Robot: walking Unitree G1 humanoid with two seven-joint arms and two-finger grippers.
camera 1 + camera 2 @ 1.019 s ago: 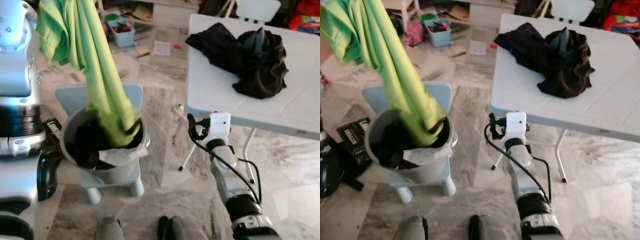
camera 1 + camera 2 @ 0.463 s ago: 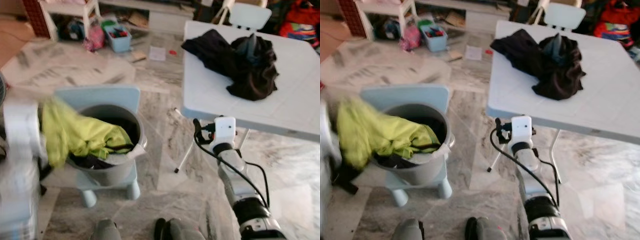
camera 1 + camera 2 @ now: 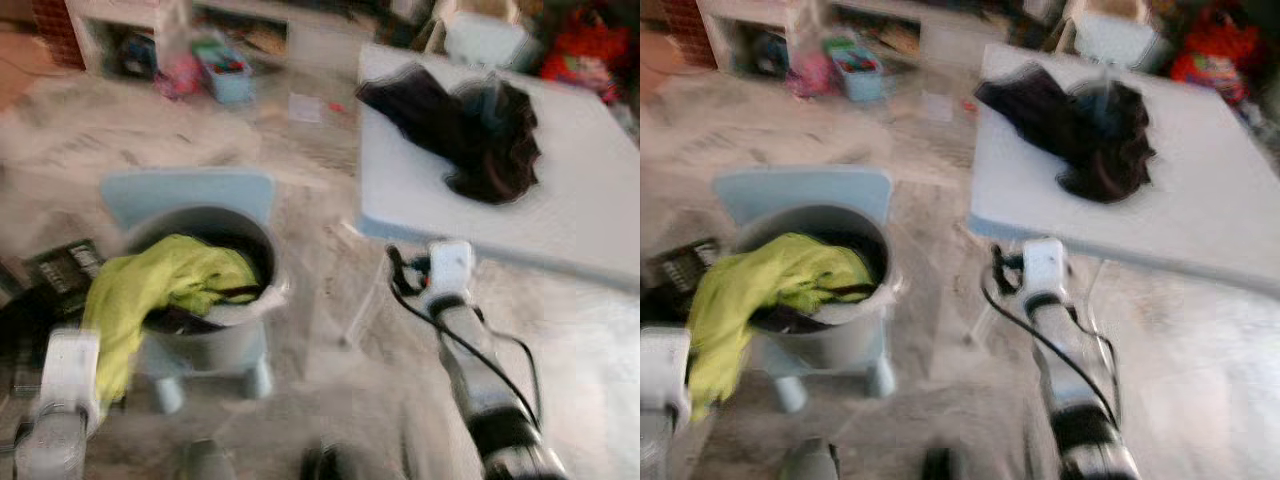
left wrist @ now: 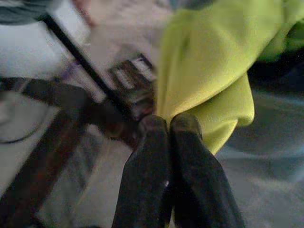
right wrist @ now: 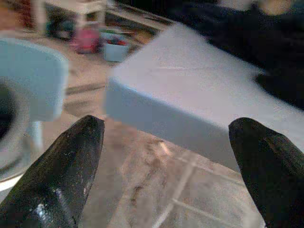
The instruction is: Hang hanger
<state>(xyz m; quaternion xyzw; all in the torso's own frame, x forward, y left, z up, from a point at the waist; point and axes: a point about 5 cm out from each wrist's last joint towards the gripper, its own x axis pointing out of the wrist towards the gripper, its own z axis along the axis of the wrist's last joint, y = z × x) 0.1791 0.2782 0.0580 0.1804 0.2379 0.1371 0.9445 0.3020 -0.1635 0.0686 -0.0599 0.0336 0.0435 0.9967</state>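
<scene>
Pinching a fold of the lime-green garment (image 4: 209, 61), the left gripper (image 4: 169, 124) has both fingers pressed together on the cloth, low beside the grey bucket (image 3: 215, 335). Likely holding it that way to lower the garment into the bucket; most of the cloth drapes from the bucket mouth down toward the gripper.

Bucket contents: the green garment on top, dark clothing (image 3: 195, 320) under it, something white at the rim. Bucket sits on a pale blue stool (image 3: 190, 190), just ahead of the left gripper.

Right gripper (image 5: 166, 142): fingers spread wide, nothing between them, hovering just short of the white table (image 3: 560, 225) edge. Dark clothes pile (image 3: 470, 130) lies on the table well beyond it.

Hanger: can't make one out; head views are motion-blurred. Judgement: task is at an early stage, nothing hung yet.
</scene>
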